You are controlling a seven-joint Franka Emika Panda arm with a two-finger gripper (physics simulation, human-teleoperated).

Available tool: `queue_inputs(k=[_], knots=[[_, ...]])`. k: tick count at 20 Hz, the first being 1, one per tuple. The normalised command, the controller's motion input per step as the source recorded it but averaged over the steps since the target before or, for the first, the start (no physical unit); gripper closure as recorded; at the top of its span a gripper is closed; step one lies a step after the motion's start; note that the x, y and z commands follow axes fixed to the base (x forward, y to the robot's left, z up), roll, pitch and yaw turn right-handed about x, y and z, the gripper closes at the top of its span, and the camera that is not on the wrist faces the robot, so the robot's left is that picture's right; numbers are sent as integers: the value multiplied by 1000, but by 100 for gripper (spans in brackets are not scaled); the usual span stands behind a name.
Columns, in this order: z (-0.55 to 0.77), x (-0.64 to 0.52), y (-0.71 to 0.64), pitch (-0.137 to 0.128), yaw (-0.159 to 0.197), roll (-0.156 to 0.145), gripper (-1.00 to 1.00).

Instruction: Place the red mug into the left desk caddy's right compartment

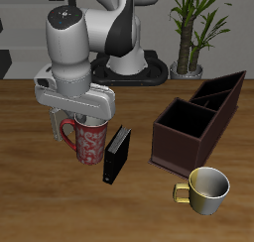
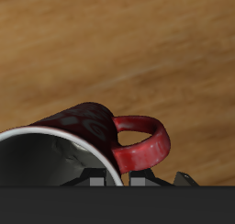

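The red mug (image 1: 87, 140), with its pale mottled pattern, hangs tilted in my gripper (image 1: 87, 120), which is shut on its rim. It is low over the table, well apart from the caddy. In the wrist view the mug (image 2: 87, 127) shows its grey inside and its red loop handle (image 2: 139, 145), with my fingertips (image 2: 95, 181) at the rim. A dark brown, tall-walled desk caddy (image 1: 181, 147) with inner dividers stands across the table from the mug. Only this one caddy shows.
A flat black book (image 1: 117, 154) stands on edge right beside the mug, between it and the caddy. A cream-and-gold mug (image 1: 205, 189) sits in front of the caddy near the table's front edge. A potted plant (image 1: 190, 28) stands behind the table.
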Motion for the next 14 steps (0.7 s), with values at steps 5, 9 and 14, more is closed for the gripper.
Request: queue_inputs(k=[5,9,14], knots=[[616,-476,159,-54,45,-30,100],[587,-485,154,-58,3,-13,100],[442,-534,419,-78,83,6,100]])
